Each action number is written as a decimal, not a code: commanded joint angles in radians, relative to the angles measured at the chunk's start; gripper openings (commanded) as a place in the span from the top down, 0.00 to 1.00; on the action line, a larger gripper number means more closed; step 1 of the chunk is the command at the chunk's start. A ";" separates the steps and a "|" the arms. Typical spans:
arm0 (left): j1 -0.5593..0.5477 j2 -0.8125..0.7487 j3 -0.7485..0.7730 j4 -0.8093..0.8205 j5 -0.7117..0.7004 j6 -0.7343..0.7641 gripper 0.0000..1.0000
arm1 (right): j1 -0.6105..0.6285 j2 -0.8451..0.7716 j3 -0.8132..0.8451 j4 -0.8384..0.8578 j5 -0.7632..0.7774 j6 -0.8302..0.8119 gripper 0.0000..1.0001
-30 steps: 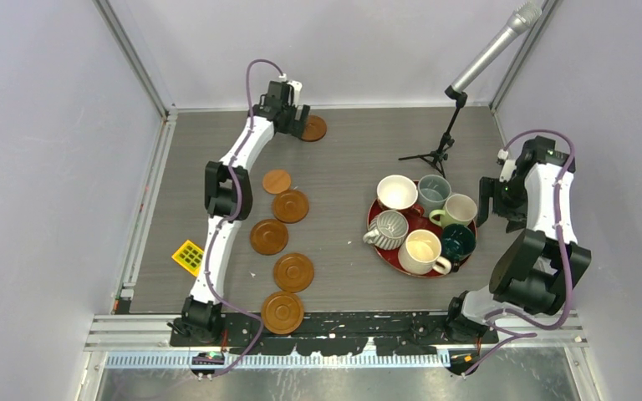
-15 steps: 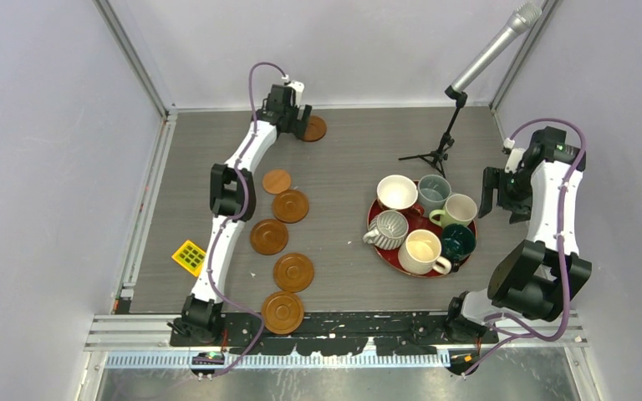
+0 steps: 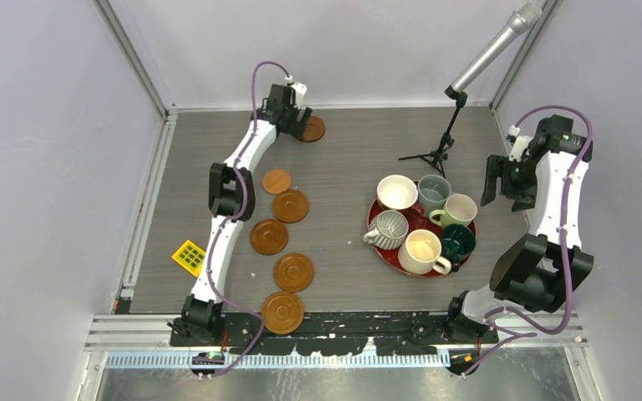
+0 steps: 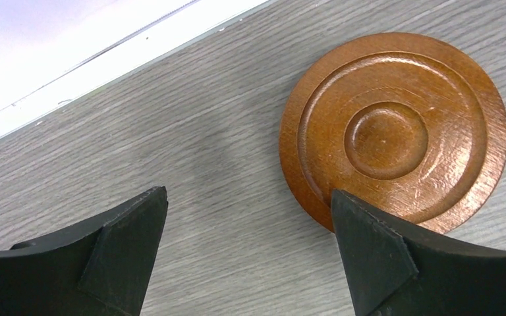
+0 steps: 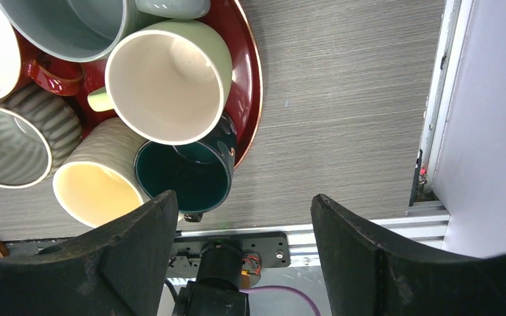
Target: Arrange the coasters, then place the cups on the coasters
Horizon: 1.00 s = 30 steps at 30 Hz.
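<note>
Five round wooden coasters (image 3: 268, 236) line the grey grained tabletop (image 3: 343, 159) from its near edge, six glossy ceramic mugs (image 3: 422, 251) crowd a round red tray (image 5: 253, 79) with the right pincer (image 5: 240, 201) gaping empty beside it, and farthest off the left pincer (image 4: 247, 204) gapes empty, one finger over the sixth coaster's (image 4: 395, 131) rim.

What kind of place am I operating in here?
Probably a lab recording cell, not a kitchen: plain pale walls on aluminium framing enclose the grey table, and a microphone on a tripod stands by the red tray of cups.
</note>
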 commanded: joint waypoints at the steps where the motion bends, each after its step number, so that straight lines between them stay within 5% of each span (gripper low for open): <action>1: 0.015 -0.049 -0.073 -0.177 -0.007 0.049 0.04 | 0.001 -0.009 0.036 -0.008 -0.018 -0.010 0.22; 17: 0.136 -0.191 -0.252 -0.549 0.065 0.146 0.15 | 0.003 0.031 0.124 0.005 -0.107 0.002 0.21; 30: 0.360 -0.502 -0.816 -0.480 0.103 0.244 0.24 | 0.077 -0.045 0.115 0.145 -0.241 0.042 0.16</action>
